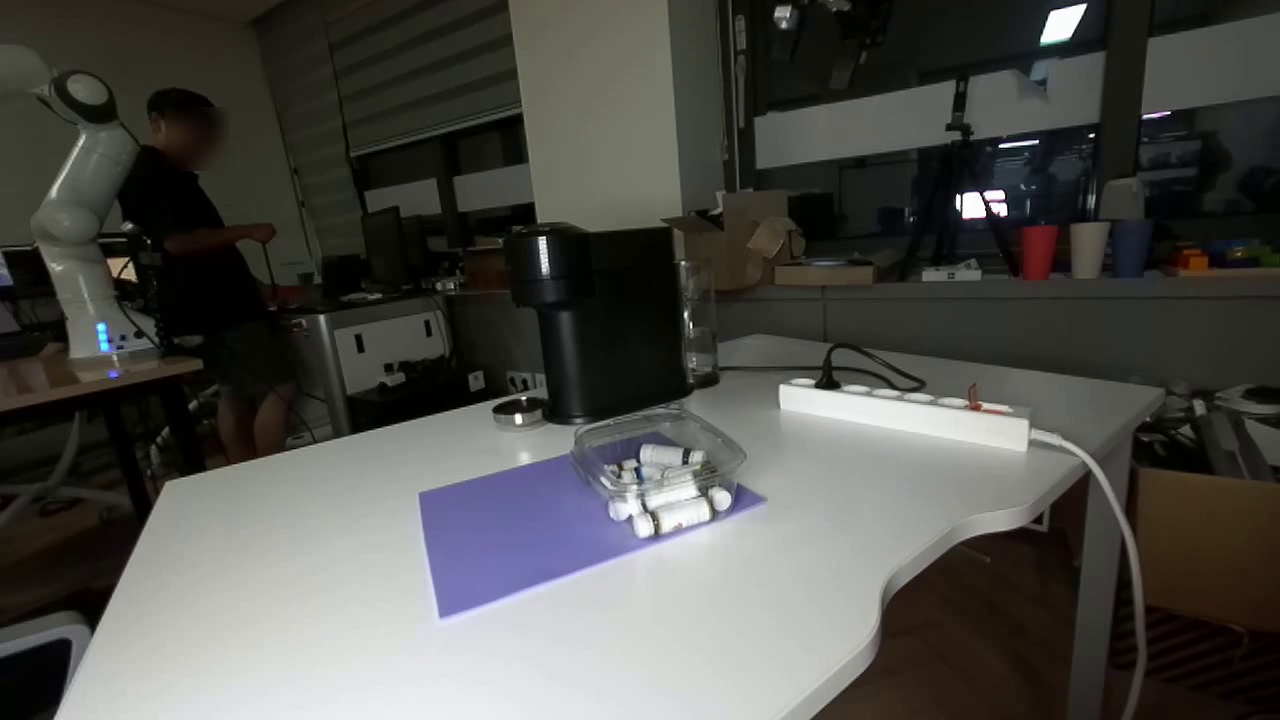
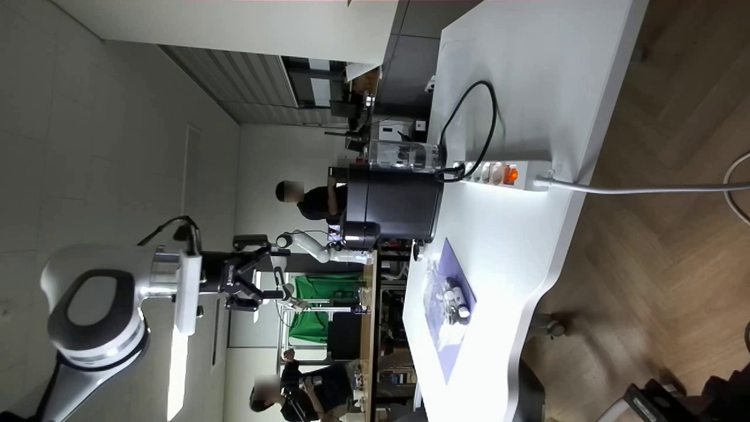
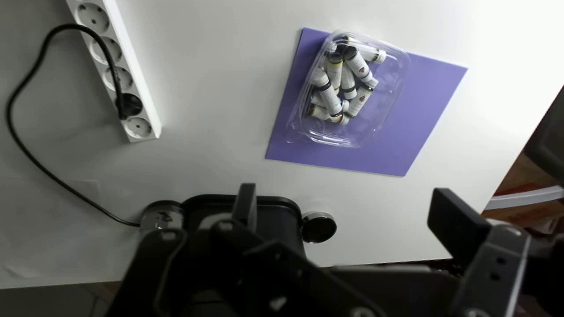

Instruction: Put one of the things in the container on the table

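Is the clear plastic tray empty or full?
Partly full: the wrist view shows white-labelled bottles heaped inside the clear plastic tray, part of its bottom bare.

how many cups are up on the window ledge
3 in a row, left to right: red cup, cream cup, blue cup. A pale shape behind may be another.

Bottle labels (image 3: 359, 67) illegible; 2 faces (image 2: 267, 385) blurred.

Panda wrist shell (image 2: 99, 258): white, rounded, dark-ringed grey oval cap (image 2: 92, 300). Silver flange (image 2: 162, 275), black cable (image 2: 194, 231) arched beside it. Past flange: black Robotiq gripper (image 2: 281, 274), blocky black pads (image 3: 454, 219).
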Controlling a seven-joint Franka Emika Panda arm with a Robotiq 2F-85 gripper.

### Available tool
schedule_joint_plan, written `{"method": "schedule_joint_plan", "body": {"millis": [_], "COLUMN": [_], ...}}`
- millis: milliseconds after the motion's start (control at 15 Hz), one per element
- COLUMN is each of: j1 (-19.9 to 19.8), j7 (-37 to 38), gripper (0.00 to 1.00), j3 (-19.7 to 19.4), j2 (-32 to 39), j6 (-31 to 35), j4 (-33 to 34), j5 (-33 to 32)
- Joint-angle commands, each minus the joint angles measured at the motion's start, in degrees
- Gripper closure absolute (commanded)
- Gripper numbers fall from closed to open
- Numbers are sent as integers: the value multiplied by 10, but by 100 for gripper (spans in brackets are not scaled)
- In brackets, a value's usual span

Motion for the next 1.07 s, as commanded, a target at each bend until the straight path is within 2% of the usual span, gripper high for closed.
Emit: {"method": "schedule_joint_plan", "body": {"millis": [0,200,400,667,1000], "j1": [-1,-22,-38,-59,-79], "j7": [-103,-147,-153,-127,-94], "gripper": [0,0,0,0,0], "j3": [4,37,74,112,138], "j2": [117,195,262,350,440], "j6": [-4,-2,28,67,103], "j4": [70,98,114,146,192], "j5": [77,111,108,90,69]}}
